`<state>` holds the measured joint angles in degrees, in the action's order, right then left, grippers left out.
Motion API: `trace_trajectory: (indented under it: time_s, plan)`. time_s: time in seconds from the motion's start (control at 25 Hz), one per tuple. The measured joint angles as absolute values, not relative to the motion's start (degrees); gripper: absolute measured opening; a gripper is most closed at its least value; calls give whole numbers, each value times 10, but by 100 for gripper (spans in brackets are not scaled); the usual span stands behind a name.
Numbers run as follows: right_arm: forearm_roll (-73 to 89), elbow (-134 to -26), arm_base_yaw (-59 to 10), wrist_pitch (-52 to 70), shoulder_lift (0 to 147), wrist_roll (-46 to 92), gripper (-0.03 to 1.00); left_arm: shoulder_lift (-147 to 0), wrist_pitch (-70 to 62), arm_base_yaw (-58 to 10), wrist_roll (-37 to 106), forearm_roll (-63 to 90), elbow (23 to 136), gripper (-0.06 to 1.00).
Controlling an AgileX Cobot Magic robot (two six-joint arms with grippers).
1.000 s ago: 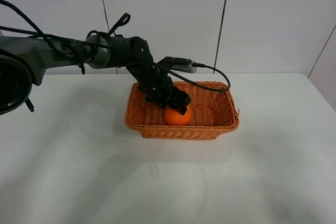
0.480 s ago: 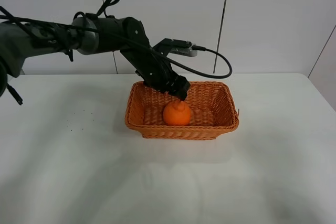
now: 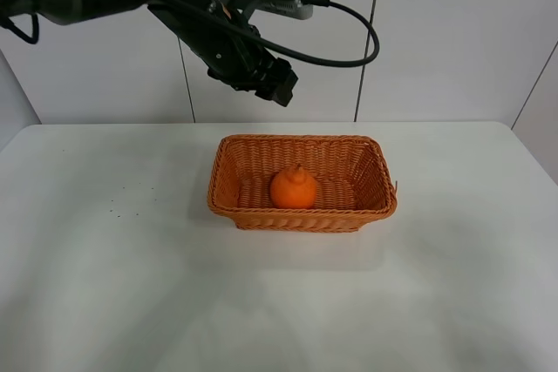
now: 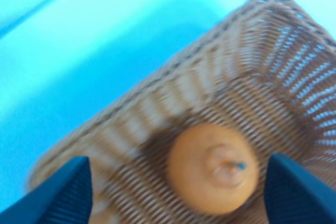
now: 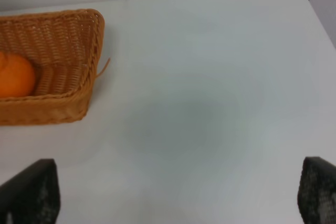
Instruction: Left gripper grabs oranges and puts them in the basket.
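The orange [image 3: 294, 187] sits upright inside the wicker basket [image 3: 305, 219], left of its middle, stem knob up. My left gripper [image 3: 277, 86] is open and empty, high above the basket's back left edge, with its black cable looping to the right. In the left wrist view the orange [image 4: 212, 167] lies in the basket [image 4: 157, 103] below the open gripper [image 4: 178, 157], well apart from its fingers [image 4: 68, 192]. The right wrist view shows the orange [image 5: 16, 74] in the basket [image 5: 68, 35] and my right gripper [image 5: 173, 192] open over bare table.
The basket stands in the middle of a white table [image 3: 131, 285], close to its back edge. A white panelled wall [image 3: 453, 32] rises behind. A few dark specks [image 3: 118, 206] lie left of the basket.
My left gripper has let go of the orange and risen up and back out of the basket. The orange stays on the basket floor.
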<state>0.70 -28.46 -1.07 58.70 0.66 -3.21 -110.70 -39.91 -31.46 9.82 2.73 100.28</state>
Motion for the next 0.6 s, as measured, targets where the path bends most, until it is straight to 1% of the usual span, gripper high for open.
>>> trace_trajectory:
  time_s: [0.16, 0.24, 0.4, 0.6]
  plan:
    - [7, -285, -11, 587, 7, -32, 69, -1079, -446, -306, 66, -43, 1003, 78]
    - [7, -285, -11, 587, 7, -32, 69, -1074, -470, -289, 60, -59, 1004, 78]
    - [7, -285, -11, 587, 7, -32, 69, -1073, -503, -235, 58, -68, 1004, 78]
    - [7, -285, -11, 587, 7, -32, 69, -1073, -504, -153, 57, -70, 1004, 78]
